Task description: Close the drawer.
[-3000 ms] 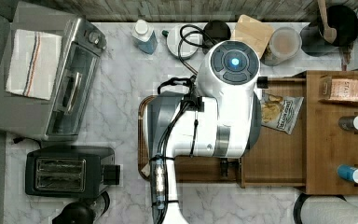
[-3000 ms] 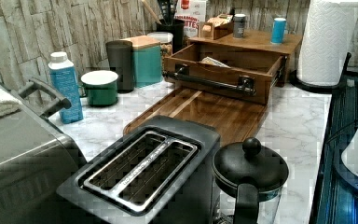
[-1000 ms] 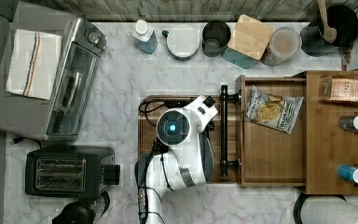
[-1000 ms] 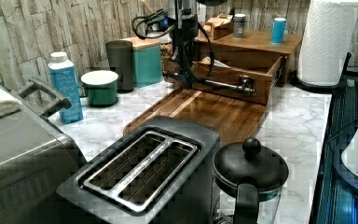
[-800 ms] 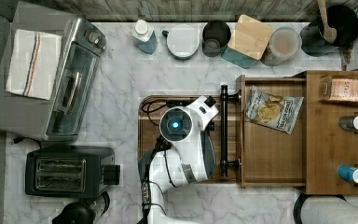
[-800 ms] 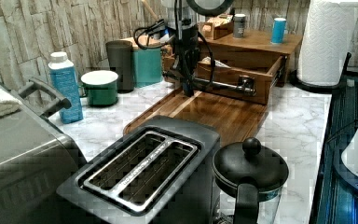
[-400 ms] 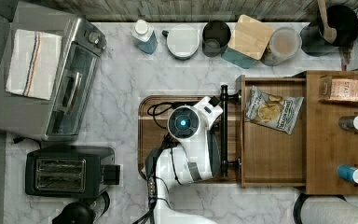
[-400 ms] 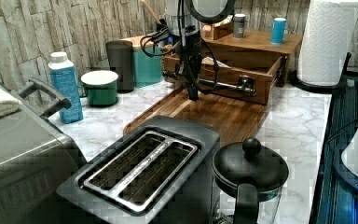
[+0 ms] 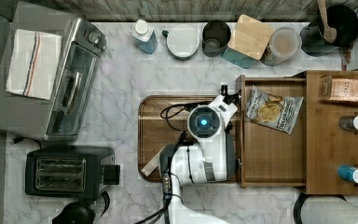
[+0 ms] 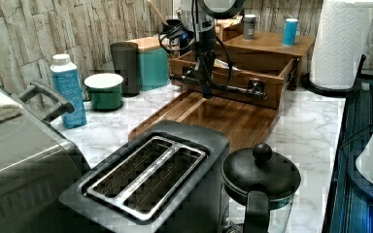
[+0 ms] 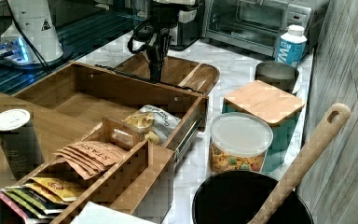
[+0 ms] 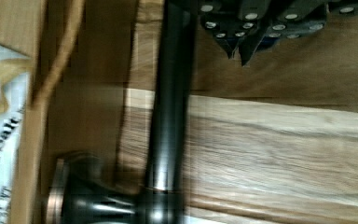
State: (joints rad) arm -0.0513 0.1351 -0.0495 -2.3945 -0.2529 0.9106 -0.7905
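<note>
The drawer (image 9: 272, 154) is pulled out of the cabinet over the counter (image 9: 121, 79), at the top view's right. One chip bag (image 9: 272, 108) is held in it near the back corner; the rest of its floor is bare. The tool (image 10: 206, 90) is seen just in front of the dark handle bar (image 10: 223, 86), above the wooden board (image 9: 161, 135). The tool is nearly closed.
</note>
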